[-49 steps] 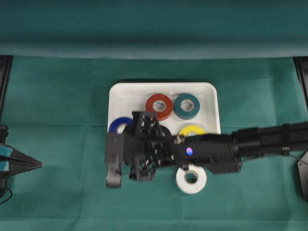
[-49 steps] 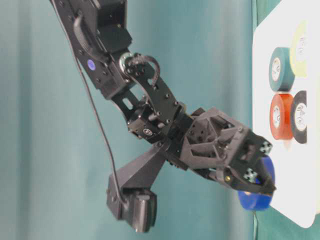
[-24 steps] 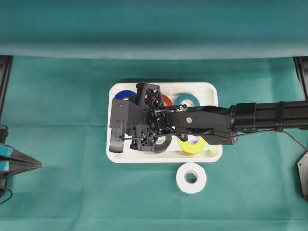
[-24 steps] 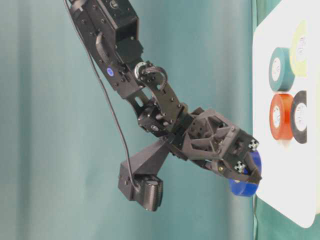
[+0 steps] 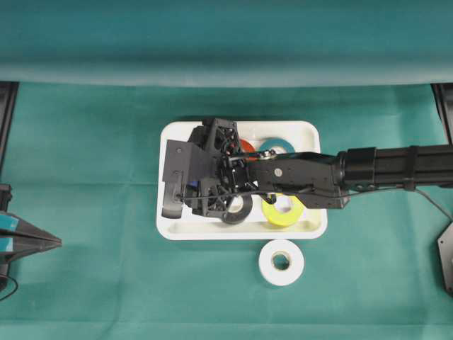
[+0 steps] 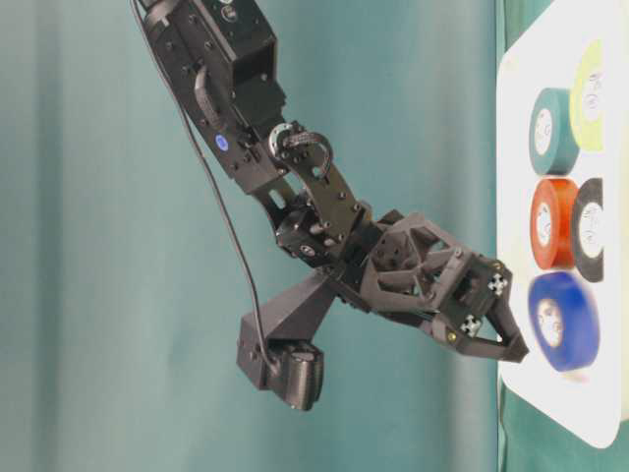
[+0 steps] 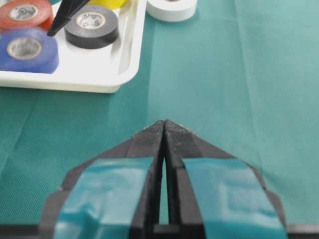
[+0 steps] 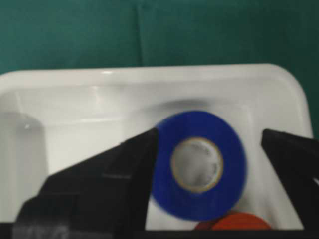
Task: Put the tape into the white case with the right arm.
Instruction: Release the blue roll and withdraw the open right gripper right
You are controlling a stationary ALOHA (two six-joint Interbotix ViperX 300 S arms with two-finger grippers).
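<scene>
Blue tape (image 8: pixel 202 165) lies flat inside the white case (image 8: pixel 99 107), free of the right gripper (image 8: pixel 207 164), whose two black prongs stand spread apart on either side of the roll with a clear gap to it only at the right prong in the right wrist view. The table-level view shows the same: the blue roll rests on the case floor and the gripper's pointed tips (image 6: pixel 506 344) hang just beside it, holding nothing.

Going from left to right in the overhead view, the left gripper (image 5: pixel 49 243) sits at the far left edge of the green cloth (image 5: pixel 85 163), well apart from everything else. Its teal-banded jaws are pressed together with only a hairline seam between them in its own wrist view, and nothing is between them.

Next comes the white case near the middle of the table. The right arm (image 5: pixel 382 170) reaches in from the right edge and its wrist covers the case's left half, so the blue roll is hidden there from above. Around the arm, parts of a black tape (image 5: pixel 237 209), a red tape (image 5: pixel 245 146), a dark teal tape (image 5: pixel 277 146) and a yellow tape (image 5: pixel 282 211) show inside the case. In the left wrist view the black roll lies just beside the blue one, with the red roll behind the blue.

A white tape (image 5: pixel 281 262) lies on the cloth outside the case, just beside its near rim.
</scene>
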